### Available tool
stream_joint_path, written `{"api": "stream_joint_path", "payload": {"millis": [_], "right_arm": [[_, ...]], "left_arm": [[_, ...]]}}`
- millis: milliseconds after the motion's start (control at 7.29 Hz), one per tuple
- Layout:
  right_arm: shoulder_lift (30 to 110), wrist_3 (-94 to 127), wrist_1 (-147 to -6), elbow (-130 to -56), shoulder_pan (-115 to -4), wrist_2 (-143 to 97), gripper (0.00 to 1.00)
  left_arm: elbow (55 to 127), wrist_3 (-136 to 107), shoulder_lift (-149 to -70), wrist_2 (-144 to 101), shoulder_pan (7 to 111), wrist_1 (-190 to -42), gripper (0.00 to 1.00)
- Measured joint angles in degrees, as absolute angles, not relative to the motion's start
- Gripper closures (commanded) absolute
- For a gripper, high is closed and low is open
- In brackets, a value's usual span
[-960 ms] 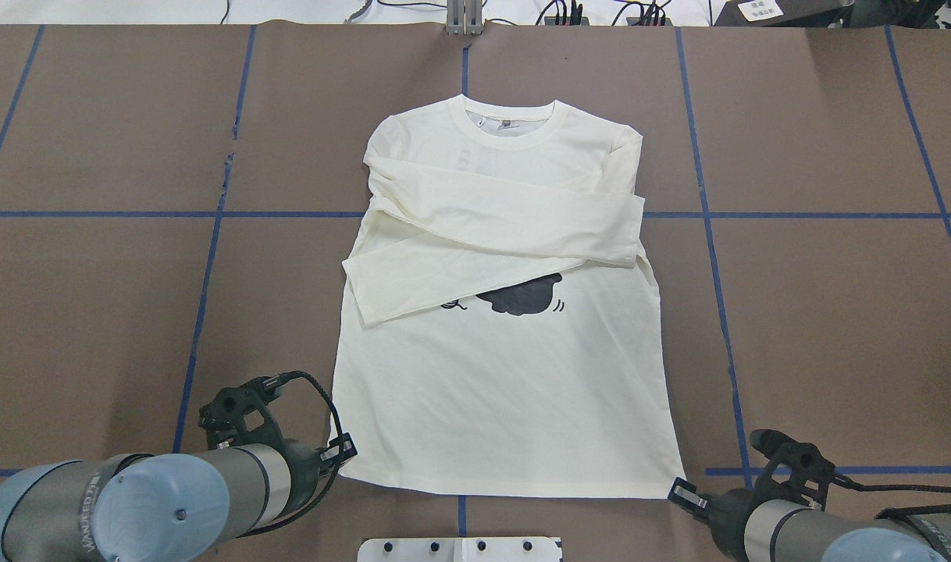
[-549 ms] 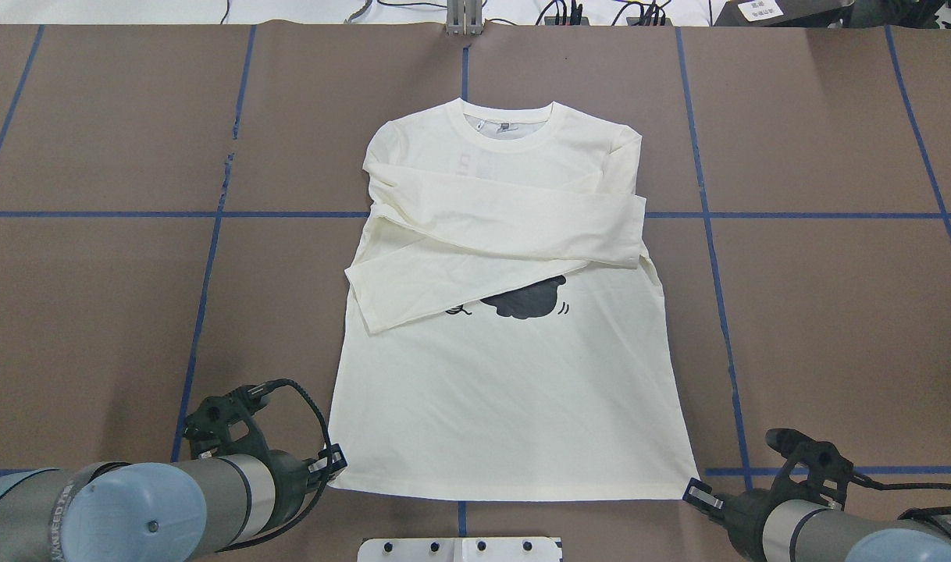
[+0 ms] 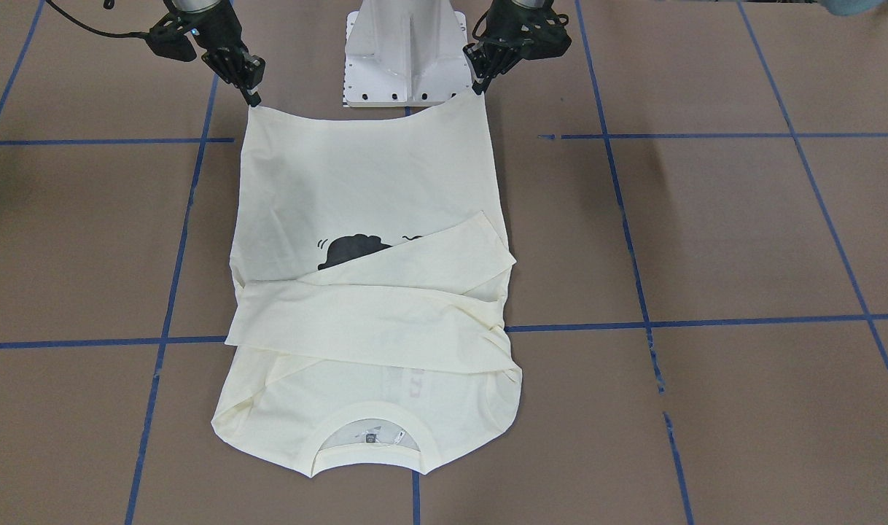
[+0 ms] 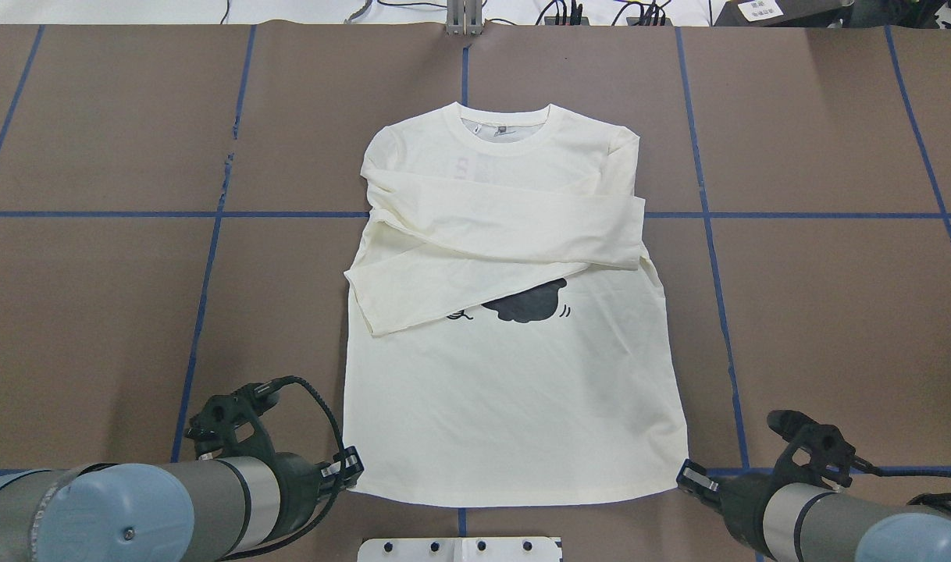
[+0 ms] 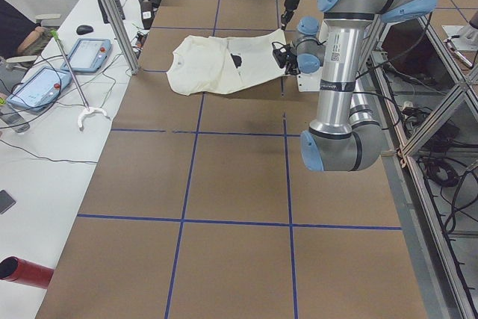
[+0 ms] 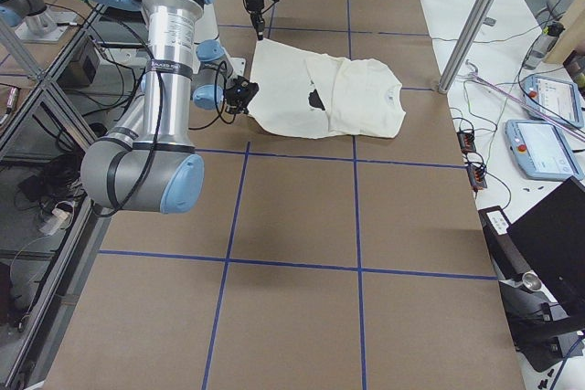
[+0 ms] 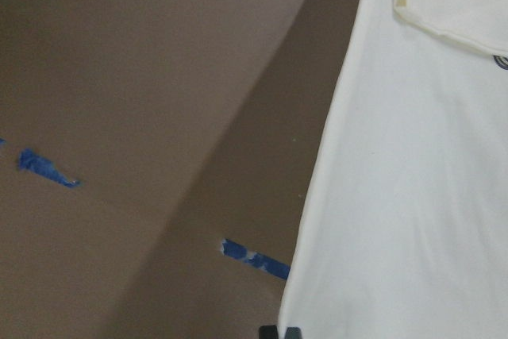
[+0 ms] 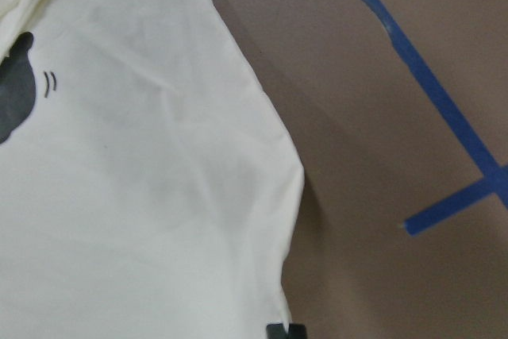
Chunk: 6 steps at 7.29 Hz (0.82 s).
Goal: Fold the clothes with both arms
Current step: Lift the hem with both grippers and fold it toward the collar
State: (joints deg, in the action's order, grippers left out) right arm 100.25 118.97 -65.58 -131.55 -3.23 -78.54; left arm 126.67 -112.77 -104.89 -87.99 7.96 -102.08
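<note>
1. Even overhead light fills the table [image 4: 93, 312]; shadows fall soft, with no glare.
2. The pale shirt [image 4: 514, 406] stays sharp in the overhead view, its creases faint.
3. The left wrist view is dim and soft, with a broad diagonal shadow [image 7: 230, 196] across the table.
4. In the right wrist view a dark shadow hugs the shirt's edge.

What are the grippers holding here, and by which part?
The left gripper and right gripper each pinch a bottom hem corner of the T-shirt.
</note>
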Motion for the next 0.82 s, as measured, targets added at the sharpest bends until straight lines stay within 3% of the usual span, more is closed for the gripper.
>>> {"api": "stream_joint_path", "payload": {"millis": [274,823], "right_arm": [[94.7,112.1,-65.7,-128.1,-12.6,-82.5,1.00],[78.9,93.4,-71.7,-112.2,-35.4,-98.5,1.00]], "left_arm": [[122.2,-110.3,-108.6,-88.1,14.2,-102.0,1.00],[109.5,-98.6,-116.9,-89.4,28.3,-103.6,1.00]]}}
